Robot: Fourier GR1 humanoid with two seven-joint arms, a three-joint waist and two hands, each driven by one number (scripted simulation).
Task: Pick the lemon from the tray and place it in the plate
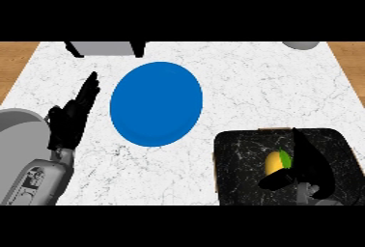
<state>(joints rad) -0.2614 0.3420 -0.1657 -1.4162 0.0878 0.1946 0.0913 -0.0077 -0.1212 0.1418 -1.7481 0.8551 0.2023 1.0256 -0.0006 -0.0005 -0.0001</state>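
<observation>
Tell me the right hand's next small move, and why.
Probably close the right hand round the lemon: it lies on the tray beside the straight fingers, thumb just below, not yet gripped. The plate lies to the left.

One counter (pixel 249 82) is carrying one blue plate (pixel 156 103) and one black tray (pixel 239 144). One lemon (pixel 273 163) is lying in the tray. Two robot hands are showing: left robot hand (pixel 71 120), right robot hand (pixel 310 161). Two grey things are sitting at the far edge: one box (pixel 103 48), one rounded object (pixel 301 45).
</observation>
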